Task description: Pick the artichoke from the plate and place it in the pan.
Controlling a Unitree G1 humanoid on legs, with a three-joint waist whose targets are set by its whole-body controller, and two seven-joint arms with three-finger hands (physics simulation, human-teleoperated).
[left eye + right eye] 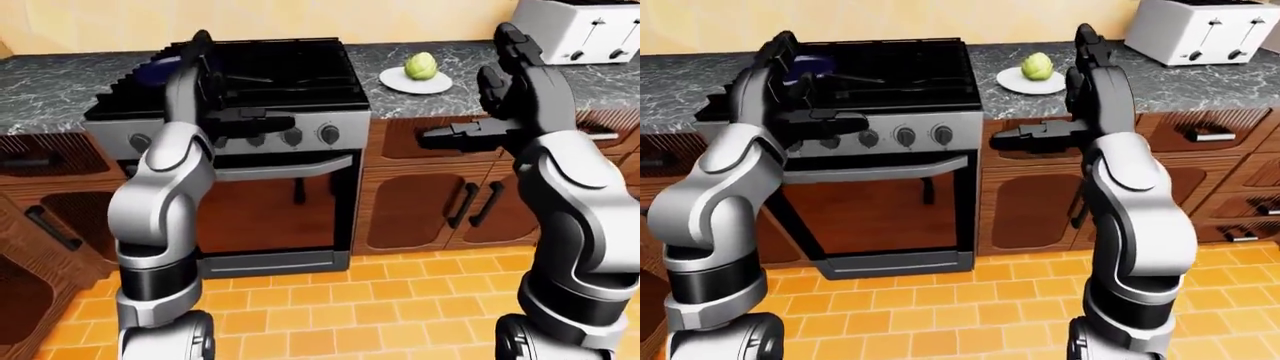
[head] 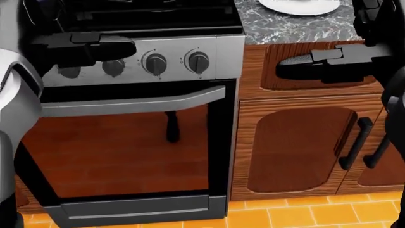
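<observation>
The artichoke [image 1: 1037, 66] sits on a white plate [image 1: 1012, 82] in the upper middle of my right-eye view, on the grey marbled counter [image 1: 1200, 79] just right of the stove [image 1: 880, 75]. It looks like a pale green, roundish bulb. I judge it to be light and fairly firm, with layered leaves that should give the fingers some bite, though its round shape could let it roll on the plate if I nudge it sideways. I would take it around its widest part, coming down from above.

My right hand [image 1: 1092, 71] is raised in the upper middle of that view, near the plate but apart from it, fingers spread wide and holding nothing. My left hand [image 1: 775, 71] is up in the upper left, over the stove's left edge, also spread and empty.

Something blue shows behind the left hand on the stove top. It may be the pan [image 1: 805, 69], but the arm hides most of it, so I cannot tell. A toaster [image 1: 1200, 30] stands in the upper right corner, well apart from the plate.
</observation>
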